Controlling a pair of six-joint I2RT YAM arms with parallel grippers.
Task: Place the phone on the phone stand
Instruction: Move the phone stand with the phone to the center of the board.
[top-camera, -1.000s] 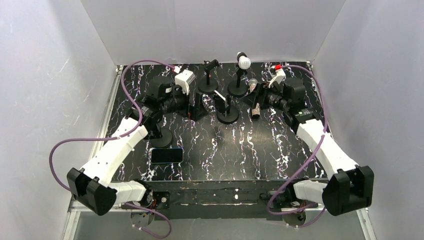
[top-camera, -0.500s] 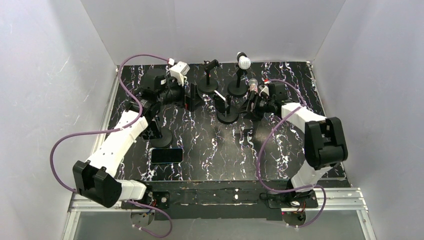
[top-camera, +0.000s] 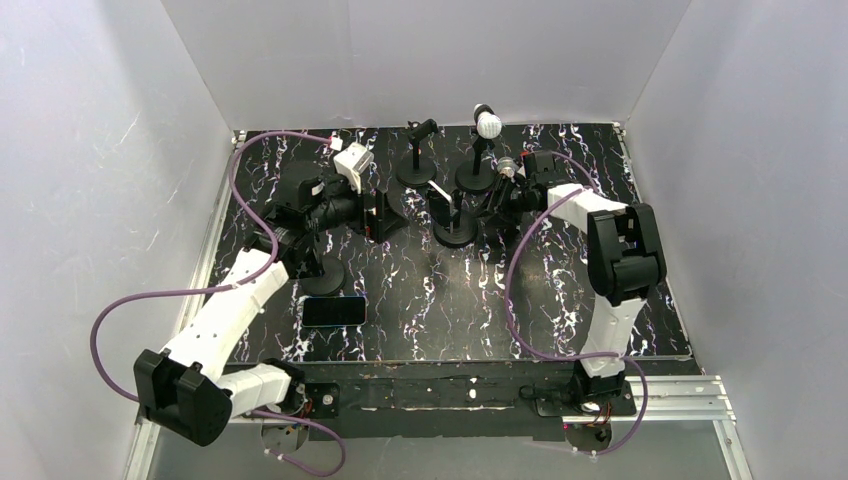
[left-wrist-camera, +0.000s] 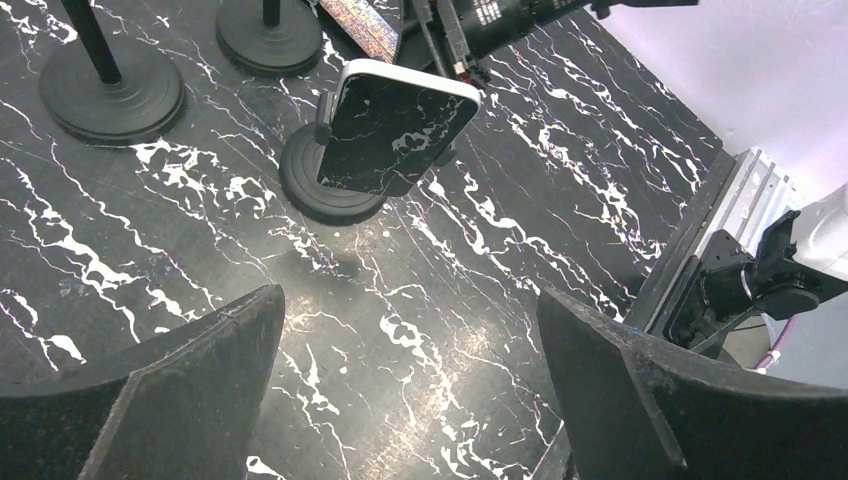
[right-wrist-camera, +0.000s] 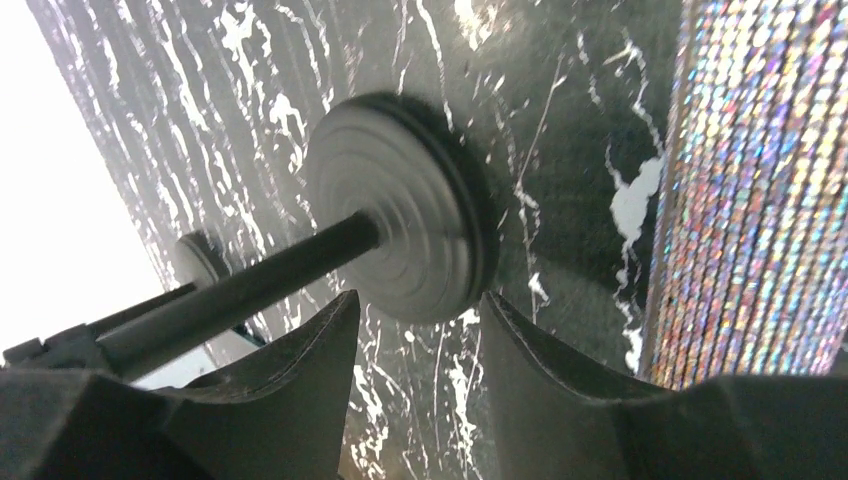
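L gripper (left-wrist-camera: 410, 300) spread wide, empty, left of phone (left-wrist-camera: 395, 125) propped on stand (left-wrist-camera: 320, 190), far centre. R gripper (right-wrist-camera: 420, 300) part-spread, nothing pinched, by another stand's round base (right-wrist-camera: 400, 230).

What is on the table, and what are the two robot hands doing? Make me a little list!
table: black with white streaks
standing phone: leaning on the middle stand
flat phone: lying by the left arm
left gripper: open, empty, facing the standing phone
right gripper: jaws apart, nothing between, near a round stand base
sparkly thing: beside the right gripper
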